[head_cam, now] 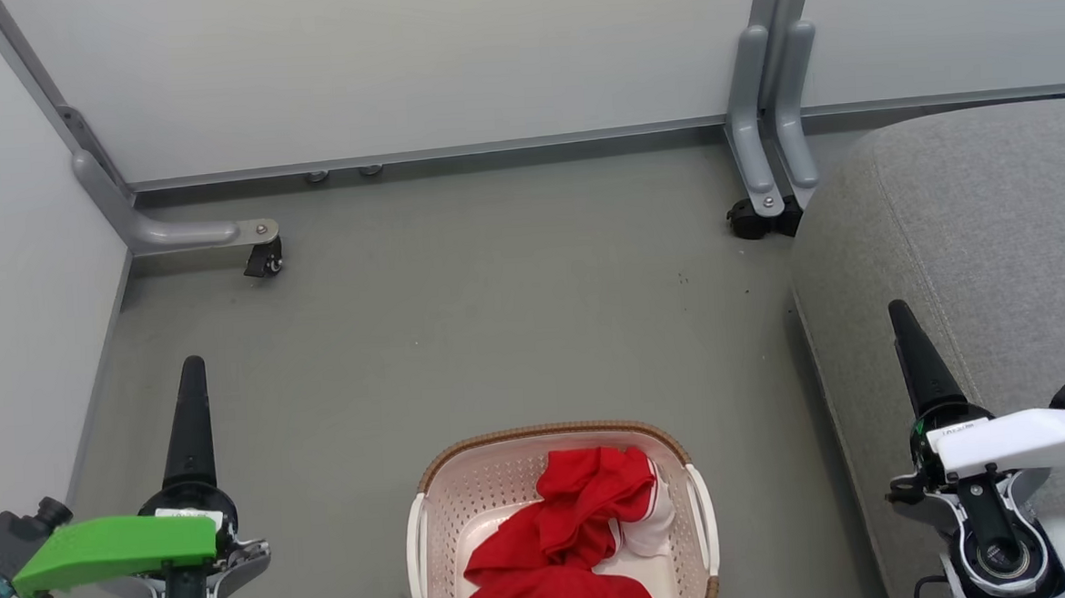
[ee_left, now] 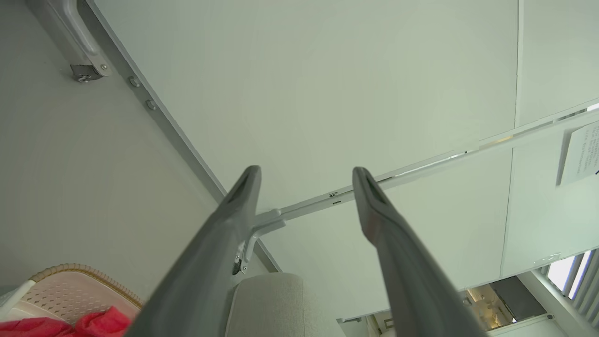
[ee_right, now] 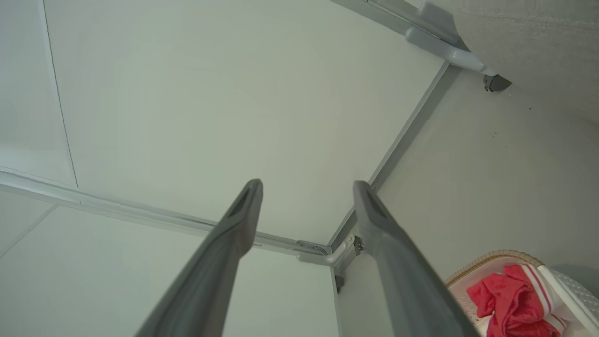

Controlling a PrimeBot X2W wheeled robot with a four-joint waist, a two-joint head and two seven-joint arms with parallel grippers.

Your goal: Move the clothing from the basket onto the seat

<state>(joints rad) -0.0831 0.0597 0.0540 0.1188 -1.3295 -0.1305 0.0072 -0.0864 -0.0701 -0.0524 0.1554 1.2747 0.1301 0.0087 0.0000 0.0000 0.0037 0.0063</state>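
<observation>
Both pairs of jaws are standing released; I'm aiming to pinch the clothing [head_cam: 572, 534] high, clear of the basket [head_cam: 474, 489]

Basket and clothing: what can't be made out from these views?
- Basket: near end cut off by the head view's bottom edge; cut by frame edges in both wrist views too.
- Clothing: bunched in a heap, lower part off the head view's bottom edge; number of garments cannot be told.
- Basket floor: mostly covered by the clothing.
- Seat: runs off the head view's right edge.
</observation>
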